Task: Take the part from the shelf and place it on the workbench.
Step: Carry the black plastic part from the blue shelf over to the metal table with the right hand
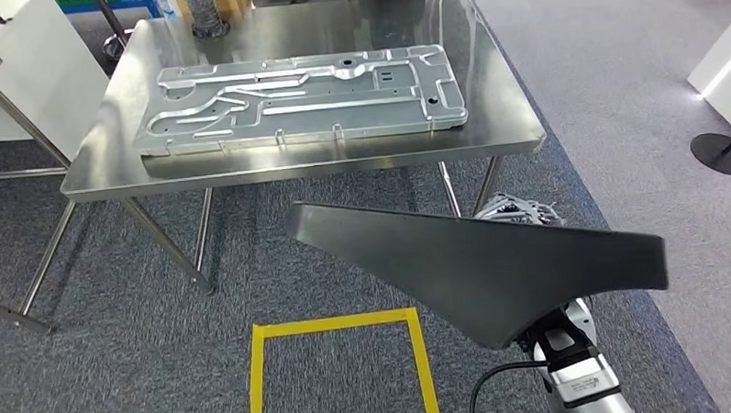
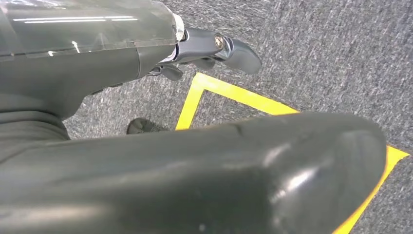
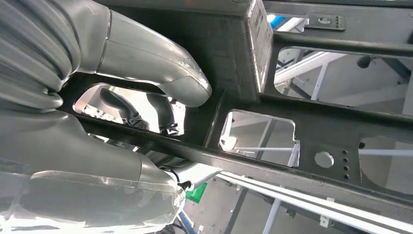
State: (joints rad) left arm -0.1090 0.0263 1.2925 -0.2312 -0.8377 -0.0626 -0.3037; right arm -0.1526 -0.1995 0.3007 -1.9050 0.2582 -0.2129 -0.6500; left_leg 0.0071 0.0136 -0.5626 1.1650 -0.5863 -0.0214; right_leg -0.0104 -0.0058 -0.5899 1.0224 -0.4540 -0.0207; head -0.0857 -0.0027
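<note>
Currently, operator, you have the following on record.

Part: a dark, flat panel sits in front of the robot's body, above the grey carpet, near the workbench but not touching it. From the head view you see its smooth face, broad on the right and tapering to a narrow tip on the left. From the right wrist view you see its other face, ribbed, with cut-out windows and small holes.

Right hand: you see it gripping the part; the thick grey thumb lies over a rib and darker fingers show through a cut-out. In the head view its silver arm rises beneath the broad end.

Left hand: you see it over the carpet, with nothing visibly in it; whether the fingers are spread or curled you cannot tell.

Workbench: a stainless steel table stands ahead, carrying a large silver machined plate.

Floor: yellow tape outlines a square on the carpet just before the table.
</note>
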